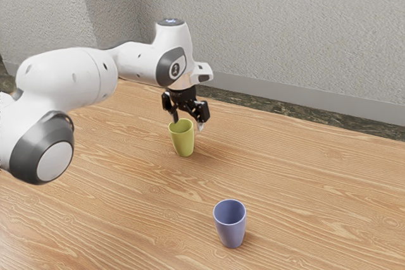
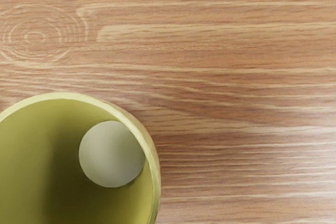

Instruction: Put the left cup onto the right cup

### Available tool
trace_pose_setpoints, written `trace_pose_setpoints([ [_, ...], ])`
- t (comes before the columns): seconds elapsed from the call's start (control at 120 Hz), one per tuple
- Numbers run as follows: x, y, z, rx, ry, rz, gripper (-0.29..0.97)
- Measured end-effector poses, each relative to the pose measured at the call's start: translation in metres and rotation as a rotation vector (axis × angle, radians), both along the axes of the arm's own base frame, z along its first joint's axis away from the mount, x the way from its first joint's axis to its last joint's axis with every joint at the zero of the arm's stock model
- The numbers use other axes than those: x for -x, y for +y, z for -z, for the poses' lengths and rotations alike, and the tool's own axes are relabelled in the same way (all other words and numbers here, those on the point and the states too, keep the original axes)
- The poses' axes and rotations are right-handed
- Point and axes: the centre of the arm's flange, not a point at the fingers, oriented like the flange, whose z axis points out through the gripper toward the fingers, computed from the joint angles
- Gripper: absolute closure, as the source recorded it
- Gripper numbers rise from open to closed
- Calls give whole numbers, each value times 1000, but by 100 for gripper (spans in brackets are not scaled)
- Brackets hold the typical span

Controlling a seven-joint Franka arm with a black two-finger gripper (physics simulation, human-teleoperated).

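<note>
Gripper (image 1: 188,122) down at rim of green cup (image 1: 182,138), fingers spread wide, nothing gripped yet. Green cup upright on table (image 1: 304,175), not lifted. Purple cup (image 1: 229,222) well apart. Grasp, lift, carry, stacking all left.

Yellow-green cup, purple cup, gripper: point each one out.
yellow-green cup (image 1: 182,142): exterior view, on its outer wall.
purple cup (image 1: 230,227): exterior view, on its outer wall.
gripper (image 1: 188,122): exterior view, midway between its fingertips.
</note>
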Motion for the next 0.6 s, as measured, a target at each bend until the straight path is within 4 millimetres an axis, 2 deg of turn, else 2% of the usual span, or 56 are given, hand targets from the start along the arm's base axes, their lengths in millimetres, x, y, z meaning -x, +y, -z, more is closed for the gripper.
trace_pose_setpoints([
  [0.6,-1,-3,36,9,46,-3,6],
])
